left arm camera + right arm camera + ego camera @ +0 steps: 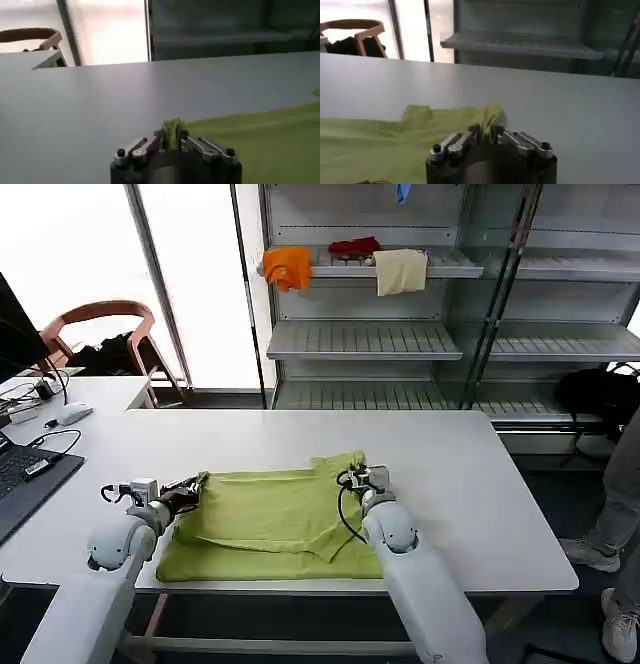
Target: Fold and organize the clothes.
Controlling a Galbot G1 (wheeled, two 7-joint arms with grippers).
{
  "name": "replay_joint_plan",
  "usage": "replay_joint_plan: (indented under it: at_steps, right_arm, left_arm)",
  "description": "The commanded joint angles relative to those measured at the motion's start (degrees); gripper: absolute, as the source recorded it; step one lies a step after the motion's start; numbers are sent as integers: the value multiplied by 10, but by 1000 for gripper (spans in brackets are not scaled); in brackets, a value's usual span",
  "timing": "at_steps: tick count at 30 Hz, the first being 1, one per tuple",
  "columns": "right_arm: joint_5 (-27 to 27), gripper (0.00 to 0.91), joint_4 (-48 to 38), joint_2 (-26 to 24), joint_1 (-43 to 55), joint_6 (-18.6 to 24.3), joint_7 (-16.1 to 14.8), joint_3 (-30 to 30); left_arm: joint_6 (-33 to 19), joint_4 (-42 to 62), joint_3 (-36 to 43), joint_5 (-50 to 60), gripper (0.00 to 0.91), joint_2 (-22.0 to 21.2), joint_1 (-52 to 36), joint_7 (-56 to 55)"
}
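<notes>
The lime-green T-shirt point(270, 519) lies partly folded on the white table point(460, 484), near the front edge. My left gripper point(192, 490) is shut on the shirt's left edge; a pinch of green fabric point(171, 131) stands between its fingers in the left wrist view. My right gripper point(352, 477) is shut on the shirt's right upper corner, with a bunch of fabric point(487, 122) caught between its fingers. Both hold the cloth just above the tabletop. The shirt point(380, 145) spreads away from the right gripper point(486, 134), and from the left gripper point(171, 138) as well.
A laptop point(25, 474), cables and a mouse point(72, 413) sit at the table's left. Behind the table stand metal shelves point(365, 339) holding an orange cloth point(288, 266), a cream cloth point(400, 270) and a red one. A chair point(100, 334) stands at the back left. A person's leg point(620, 514) shows at the right edge.
</notes>
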Motion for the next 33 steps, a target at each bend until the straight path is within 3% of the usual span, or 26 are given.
replay_joint_plan:
  at_steps: [1,13,21,25,33]
  right_arm:
    - [13,0,31,-4,-1,-1,5,-1]
    - [71,0,151,-35,-35,-3,32,-4]
    - [84,0,271,-70,-128,-3,45,3]
    - [77,0,316,-82,-188,-3,38,21]
    - [15,0,365,-83,-279,-1,3,48]
  left_arm:
    - [0,-22,-9,-18,0,-1,5,0]
    - [-1,-121,-51,-90,0,23,51,-5]
    - [-1,-186,-80,-93,0,29,129,11]
    - [-1,-193,-90,-88,0,33,159,21]
    - [-2,-220,-114,-75,0,41,209,38]
